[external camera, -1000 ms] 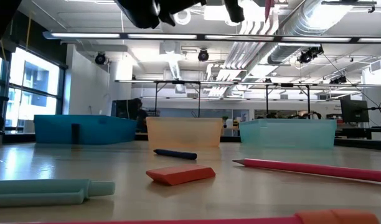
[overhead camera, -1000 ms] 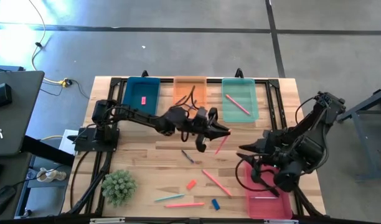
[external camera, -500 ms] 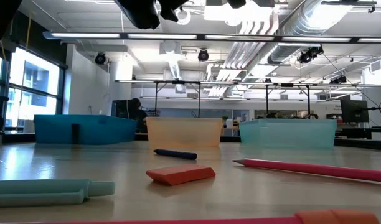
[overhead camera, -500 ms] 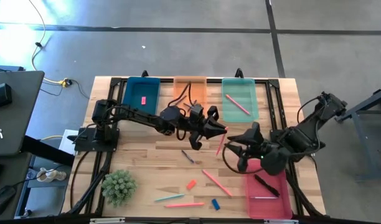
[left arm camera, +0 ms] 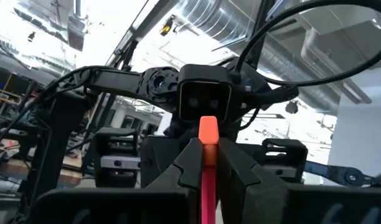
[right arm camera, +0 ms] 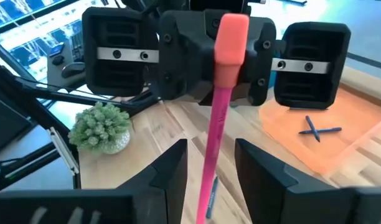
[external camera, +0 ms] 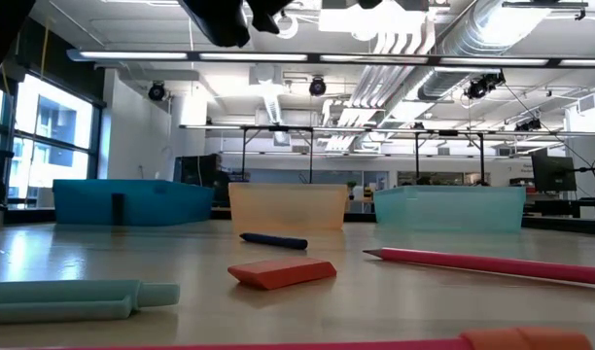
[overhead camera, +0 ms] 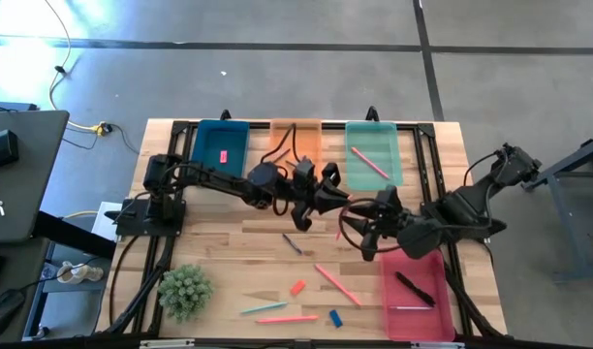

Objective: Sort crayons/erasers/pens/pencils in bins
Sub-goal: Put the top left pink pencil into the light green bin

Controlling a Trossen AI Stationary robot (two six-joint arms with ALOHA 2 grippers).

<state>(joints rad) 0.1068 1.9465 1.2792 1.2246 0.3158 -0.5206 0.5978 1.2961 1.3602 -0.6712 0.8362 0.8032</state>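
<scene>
My left gripper (overhead camera: 337, 202) (left arm camera: 207, 146) hovers over the table's middle, shut on a salmon-pink pencil (right arm camera: 216, 118) with an orange-red eraser end (left arm camera: 207, 129). My right gripper (overhead camera: 353, 225) (right arm camera: 209, 149) faces it from the right, open. Its fingers (right arm camera: 172, 168) stand on either side of the pencil's shaft without touching it. On the table lie a dark crayon (overhead camera: 293, 244), an orange-red eraser (overhead camera: 297, 287), a blue eraser (overhead camera: 335, 318), two salmon pencils (overhead camera: 335, 285) (overhead camera: 287, 319) and a light blue-green pen (overhead camera: 263, 308). My left gripper pinches the pencil between its two fingers just below the eraser end (left arm camera: 207, 157), coming about level from the table's left. The pencil is lifted clear and tilted. Its eraser end is up at the fingertips, and the shaft (right arm camera: 212, 162) slants down between my right gripper's fingers.
Three bins line the far edge: dark blue-teal (overhead camera: 202, 145) holding a pink eraser, orange (overhead camera: 282, 131) holding dark sticks, light green-teal (overhead camera: 391, 145) holding a pencil. The red-pink bin (overhead camera: 391, 310) at the near right holds a black pen (overhead camera: 413, 288). A small plant (overhead camera: 185, 291) stands near left.
My right gripper has swung away from above the red-pink bin toward the table's left, up to my left gripper, uncovering a black pen lying in that bin. My left gripper has drawn back slightly to the left with the pencil. The pencil's tip has left the top of the low view.
</scene>
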